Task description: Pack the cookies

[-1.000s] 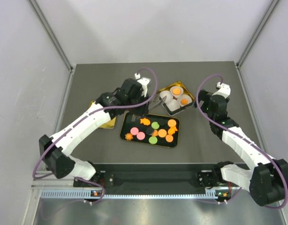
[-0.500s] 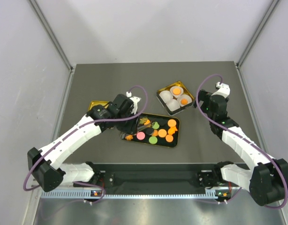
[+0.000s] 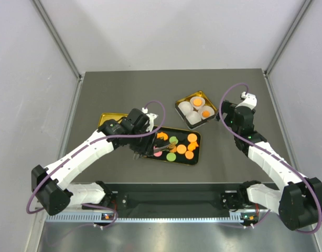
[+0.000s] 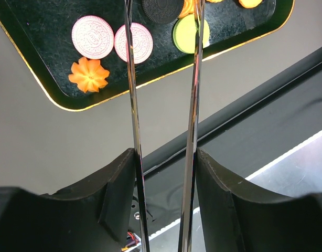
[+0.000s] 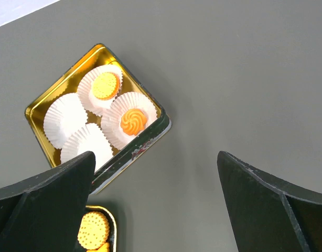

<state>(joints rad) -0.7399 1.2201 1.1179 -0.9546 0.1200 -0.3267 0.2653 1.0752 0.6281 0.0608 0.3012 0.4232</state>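
Two arms hovering, one holding a tool

Small flat orange, pink and green cookies (image 3: 192, 138) are lying on the black gold-rimmed tray (image 4: 229, 23); two more orange ones are sitting in white paper cups (image 5: 66, 118) inside the square gold tin (image 5: 57, 90). Left gripper (image 4: 165, 152) is hovering over the tray's left end, jaws pinching thin metal tweezers (image 4: 132, 105), blades apart. Right gripper (image 5: 156, 157) is hanging above grey tabletop (image 5: 229, 79) beside the tin, jaws spread wide.

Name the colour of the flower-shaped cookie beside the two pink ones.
Orange: the flower-shaped cookie shows best in the left wrist view.
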